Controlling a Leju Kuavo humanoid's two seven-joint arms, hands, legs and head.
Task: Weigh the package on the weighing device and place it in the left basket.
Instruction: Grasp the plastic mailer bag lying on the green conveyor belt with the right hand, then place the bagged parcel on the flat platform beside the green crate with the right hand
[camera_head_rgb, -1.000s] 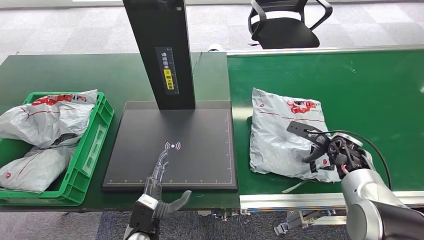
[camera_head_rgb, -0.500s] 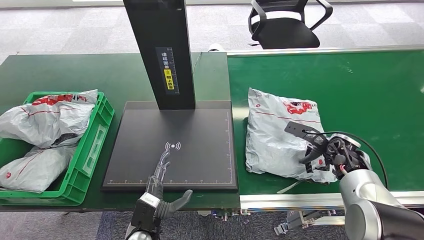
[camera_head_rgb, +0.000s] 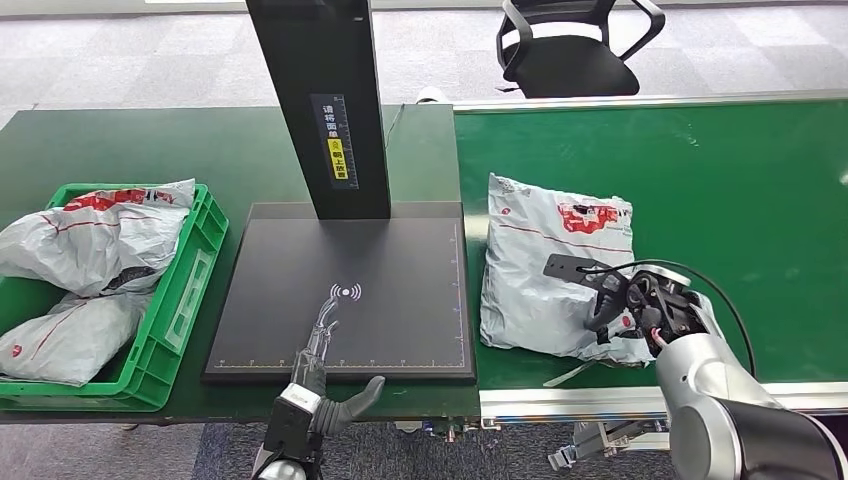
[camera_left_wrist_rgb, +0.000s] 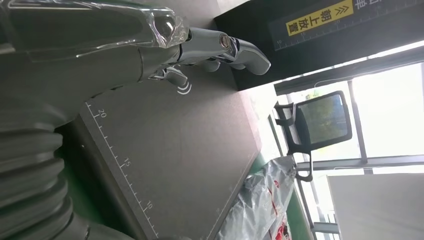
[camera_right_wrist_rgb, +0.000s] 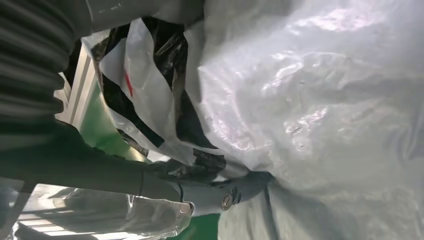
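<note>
Right hand (camera_head_rgb: 640, 305) grips the near right corner of the grey package (camera_head_rgb: 553, 268), which lies on the green belt (camera_head_rgb: 740, 190) just right of the black scale (camera_head_rgb: 345, 295), not on it. Left hand (camera_head_rgb: 318, 370) empty, fingers stretched out flat over the scale's front edge, thumb out to the side. Green basket (camera_head_rgb: 185, 290) at left on the surface (camera_head_rgb: 150, 145) holds other grey bags (camera_head_rgb: 95, 235).

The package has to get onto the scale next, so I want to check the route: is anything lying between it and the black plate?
Nothing visible: the package, held by the right hand, lies just right of the bare scale.
</note>
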